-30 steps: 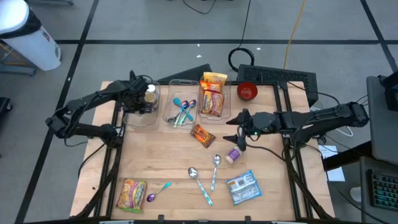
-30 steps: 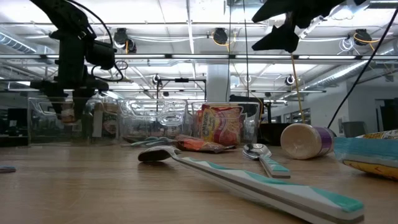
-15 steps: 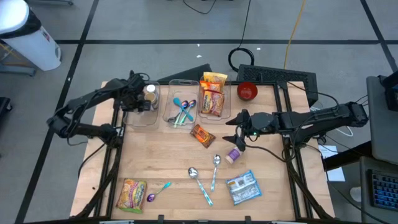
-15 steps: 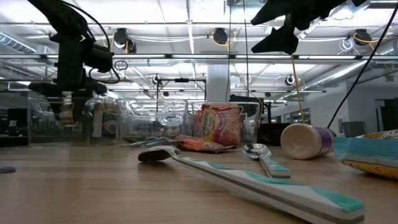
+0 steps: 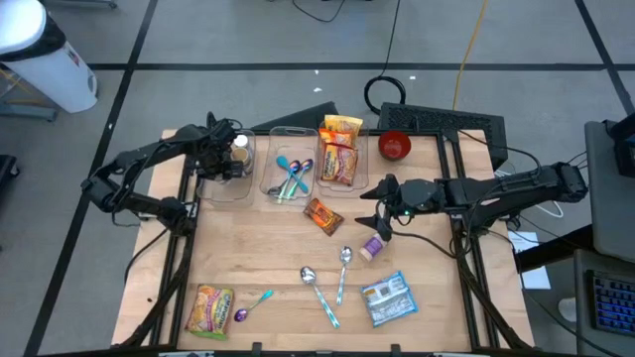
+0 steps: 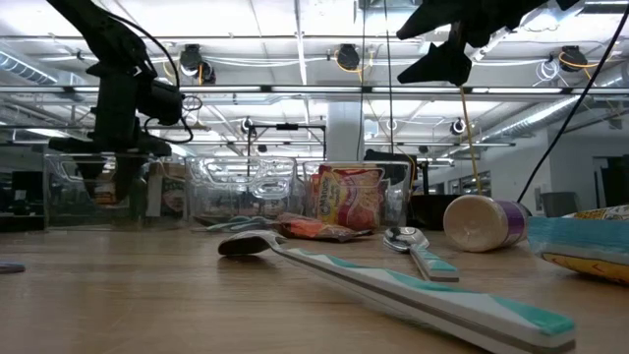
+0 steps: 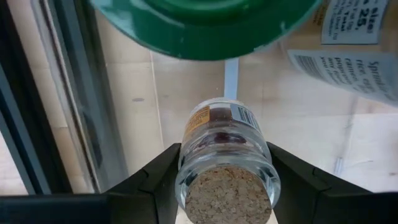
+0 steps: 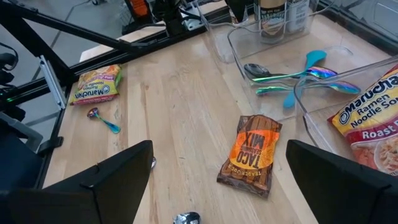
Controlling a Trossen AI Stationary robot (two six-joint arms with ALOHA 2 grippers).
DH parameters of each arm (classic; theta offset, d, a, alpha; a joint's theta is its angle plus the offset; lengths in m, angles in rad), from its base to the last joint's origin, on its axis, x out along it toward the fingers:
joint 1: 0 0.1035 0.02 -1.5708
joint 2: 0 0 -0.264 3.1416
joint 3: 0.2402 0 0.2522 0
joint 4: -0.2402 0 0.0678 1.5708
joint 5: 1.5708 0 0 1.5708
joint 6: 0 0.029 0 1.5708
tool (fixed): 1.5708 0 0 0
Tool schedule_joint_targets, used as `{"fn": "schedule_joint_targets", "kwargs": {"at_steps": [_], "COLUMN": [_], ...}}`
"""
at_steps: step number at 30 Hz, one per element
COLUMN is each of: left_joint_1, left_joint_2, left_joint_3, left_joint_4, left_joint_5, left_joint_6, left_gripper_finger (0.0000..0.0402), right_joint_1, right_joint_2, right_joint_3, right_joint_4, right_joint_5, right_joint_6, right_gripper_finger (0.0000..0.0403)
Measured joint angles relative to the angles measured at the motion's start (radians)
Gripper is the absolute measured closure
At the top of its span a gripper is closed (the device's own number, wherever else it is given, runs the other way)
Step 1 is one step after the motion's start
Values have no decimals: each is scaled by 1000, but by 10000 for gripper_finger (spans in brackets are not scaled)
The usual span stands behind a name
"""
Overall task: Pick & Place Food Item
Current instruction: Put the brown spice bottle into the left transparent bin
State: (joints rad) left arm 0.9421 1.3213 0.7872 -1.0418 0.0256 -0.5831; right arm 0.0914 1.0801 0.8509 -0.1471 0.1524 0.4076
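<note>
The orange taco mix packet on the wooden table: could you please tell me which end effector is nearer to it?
Right. The right end effector hovers just beside the orange taco mix packet; the left end effector is farther off, over the clear bin.

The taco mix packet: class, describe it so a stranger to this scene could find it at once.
Start at the row of clear bins along the table's far edge. Just in front of them, on bare wood near the middle, lies the taco mix packet. Unlike the ramen packs in the bin behind, it is small, orange and brown, and lies askew.

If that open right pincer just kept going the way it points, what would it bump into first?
Probably the table or the left clear bin, beyond the taco mix packet; depth is hard to judge.
</note>
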Motion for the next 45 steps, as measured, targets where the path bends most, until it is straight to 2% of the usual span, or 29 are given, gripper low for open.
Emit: {"fn": "schedule_joint_targets", "kwargs": {"at_steps": [22, 45], "left_joint_1": [0, -15], "left_joint_2": [2, 68], "left_joint_3": [0, 4], "left_joint_4": [54, 78], "left_joint_5": [-77, -65], "left_joint_6": [-32, -54], "left_gripper_finger": [208, 208], "right_joint_1": [0, 0], "right_joint_2": [0, 0], "right_joint_3": [0, 0], "right_joint_4": [-1, -1], "right_joint_5": [0, 0], "right_joint_6": [-4, 0], "right_gripper_finger": [39, 39]}}
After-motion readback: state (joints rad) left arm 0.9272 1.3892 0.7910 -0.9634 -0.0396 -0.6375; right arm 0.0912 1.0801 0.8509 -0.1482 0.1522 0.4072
